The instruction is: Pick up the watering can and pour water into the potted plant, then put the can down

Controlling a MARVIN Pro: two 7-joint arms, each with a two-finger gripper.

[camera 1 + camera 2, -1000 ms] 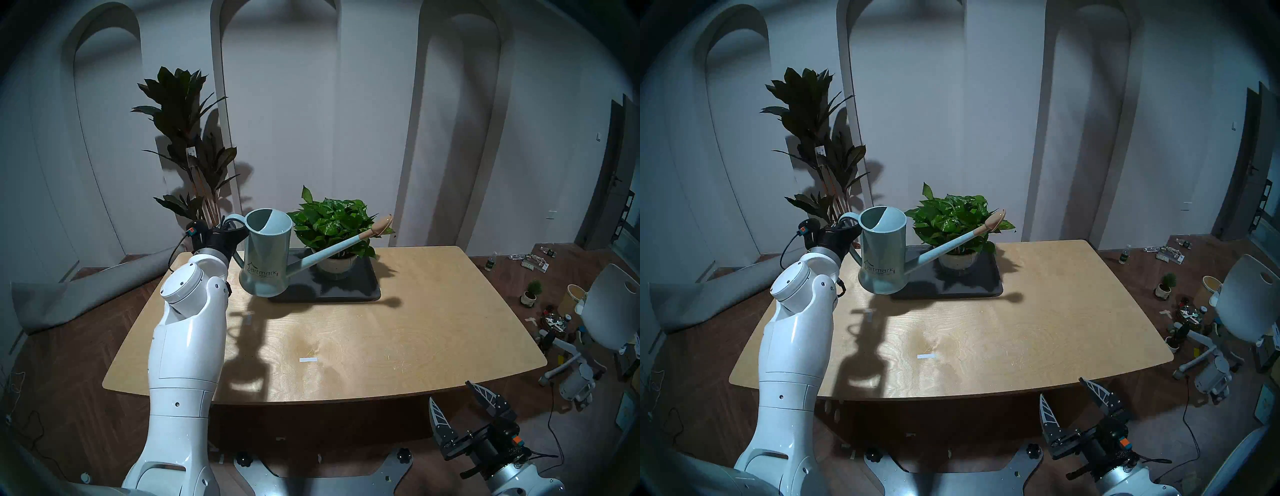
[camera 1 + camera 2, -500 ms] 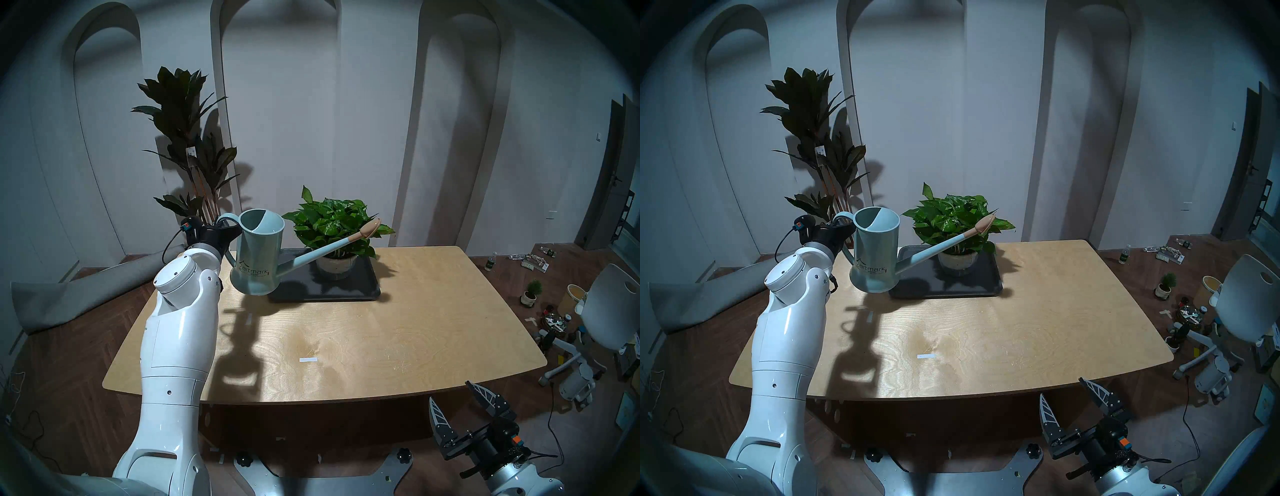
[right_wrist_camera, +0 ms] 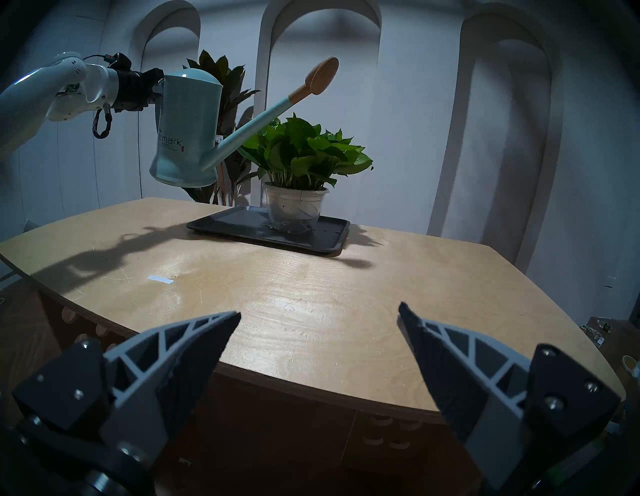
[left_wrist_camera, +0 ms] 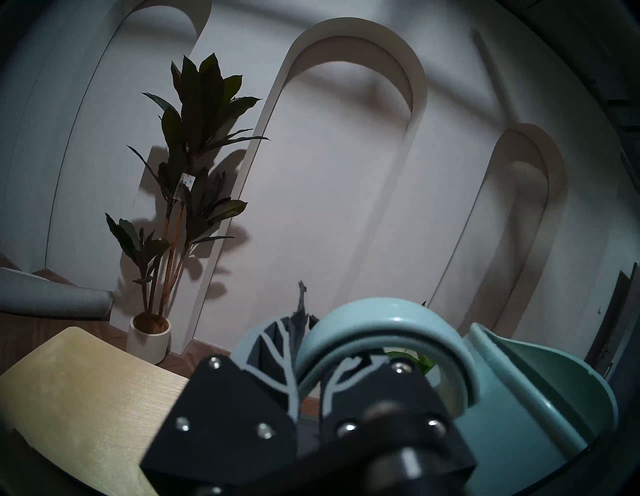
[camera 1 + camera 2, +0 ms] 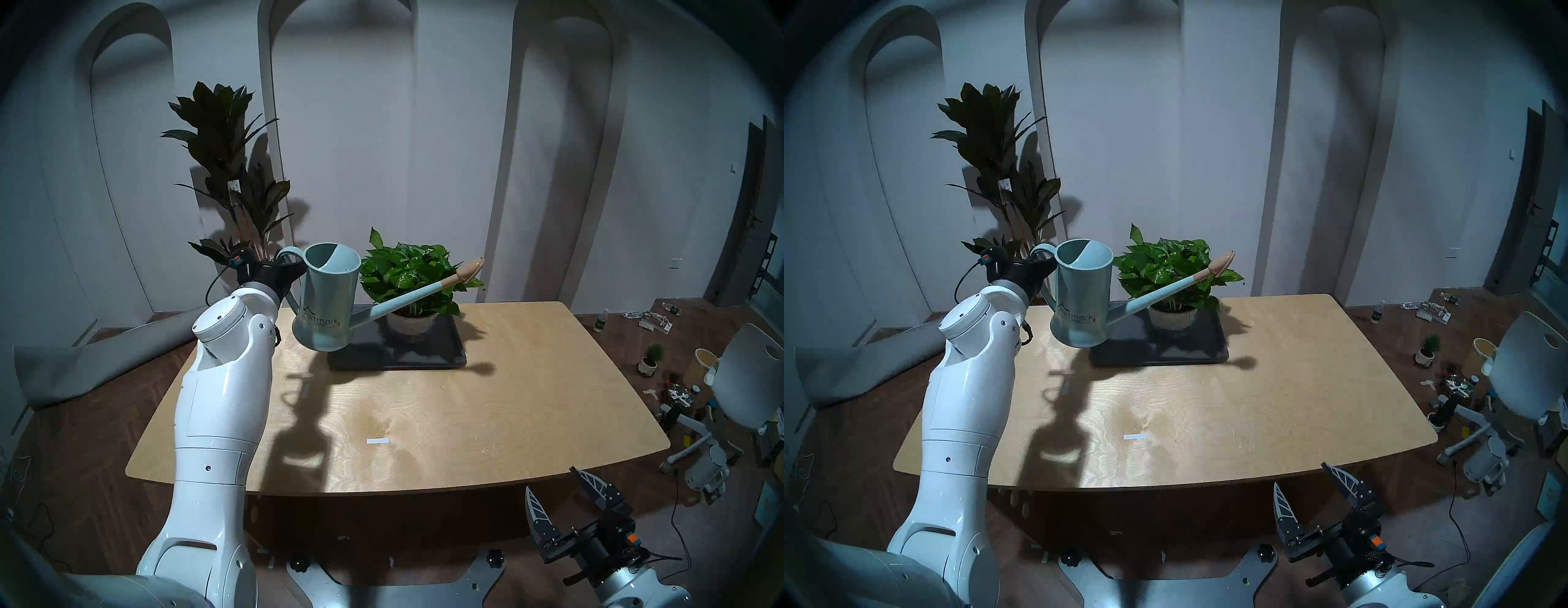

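Note:
The pale teal watering can hangs in the air, nearly upright, over the back left of the table beside the tray's left end. It also shows in the other views. My left gripper is shut on its loop handle. The spout slants up to the right, and the tan rose sits above the right side of the potted plant. The plant stands in a whitish pot. My right gripper is open and empty, in front of the table's near right edge.
The pot stands on a dark tray at the back of the wooden table. A white tape mark lies near the front. A tall dark-leaved plant stands behind the back left corner. A white chair and floor clutter are at the right.
The left arm first carried the can a little left, then back right and higher; the rose now sits slightly higher over the plant. The right arm has not moved.

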